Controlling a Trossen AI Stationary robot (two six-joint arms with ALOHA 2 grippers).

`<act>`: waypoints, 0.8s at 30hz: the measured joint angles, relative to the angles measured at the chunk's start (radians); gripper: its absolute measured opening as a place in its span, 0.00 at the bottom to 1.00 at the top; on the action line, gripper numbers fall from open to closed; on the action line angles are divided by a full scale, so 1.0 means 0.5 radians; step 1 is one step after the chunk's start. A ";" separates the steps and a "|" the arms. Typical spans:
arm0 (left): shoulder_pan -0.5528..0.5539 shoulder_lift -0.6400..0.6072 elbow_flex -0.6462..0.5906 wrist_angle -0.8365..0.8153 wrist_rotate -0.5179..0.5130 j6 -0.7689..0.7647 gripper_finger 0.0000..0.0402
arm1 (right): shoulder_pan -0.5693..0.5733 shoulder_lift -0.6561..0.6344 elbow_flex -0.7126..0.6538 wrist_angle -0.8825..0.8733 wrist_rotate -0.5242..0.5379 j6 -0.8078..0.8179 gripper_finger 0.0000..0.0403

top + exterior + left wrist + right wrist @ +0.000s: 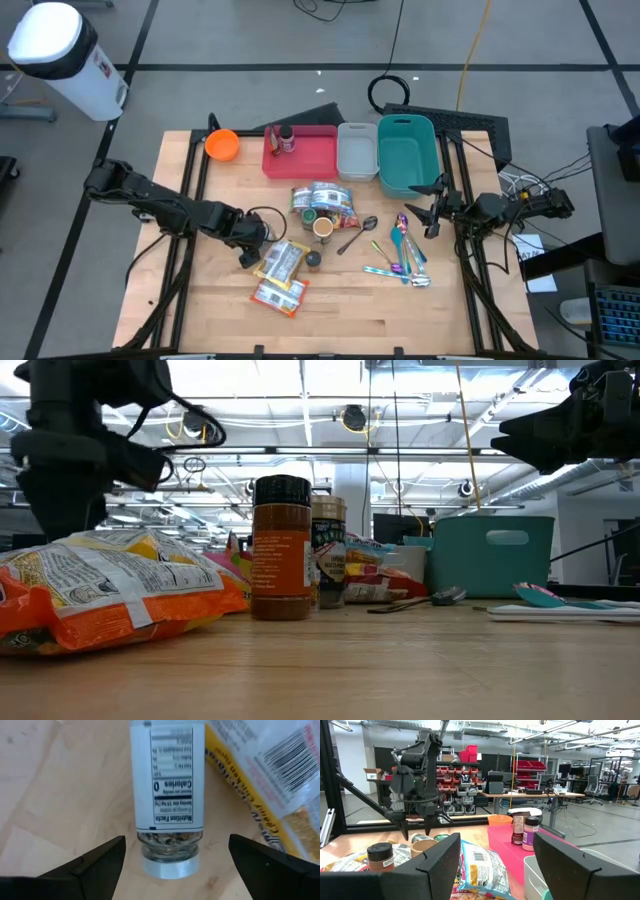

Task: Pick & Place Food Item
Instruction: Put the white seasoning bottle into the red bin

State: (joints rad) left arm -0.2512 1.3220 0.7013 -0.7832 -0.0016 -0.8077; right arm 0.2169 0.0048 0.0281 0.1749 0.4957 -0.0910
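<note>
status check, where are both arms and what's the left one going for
Left end effector open, over a spice jar beside the snack bags. Right end effector open, empty, waiting by the teal bin.

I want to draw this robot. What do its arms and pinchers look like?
Both arms are dark, nearly black, built from jointed segments with thin black cables running along them. The left gripper and right gripper each end in two flat, pointed black jaws. No markings are visible.

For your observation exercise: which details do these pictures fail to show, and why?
- Clear glass spice jar, left wrist view: lid end cut off by the frame.
- Orange snack bag, low view: one end cropped by the edge.
- Pastel plastic cutlery, high view: too small to count.
</note>
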 joint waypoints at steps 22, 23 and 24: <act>-0.023 -0.005 -0.339 0.467 -0.381 0.046 0.51 | 0.000 0.000 0.001 0.000 0.001 -0.001 0.60; -0.023 -0.004 -0.325 0.421 -0.382 0.056 0.51 | 0.000 0.001 0.001 0.000 0.000 -0.001 0.60; -0.023 -0.002 -0.305 0.374 -0.378 0.058 0.51 | 0.000 0.000 0.000 -0.001 0.000 0.000 0.60</act>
State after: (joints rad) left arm -0.2626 1.3212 0.5489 -0.5961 -0.1907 -0.7789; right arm 0.2169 0.0050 0.0283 0.1745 0.4957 -0.0910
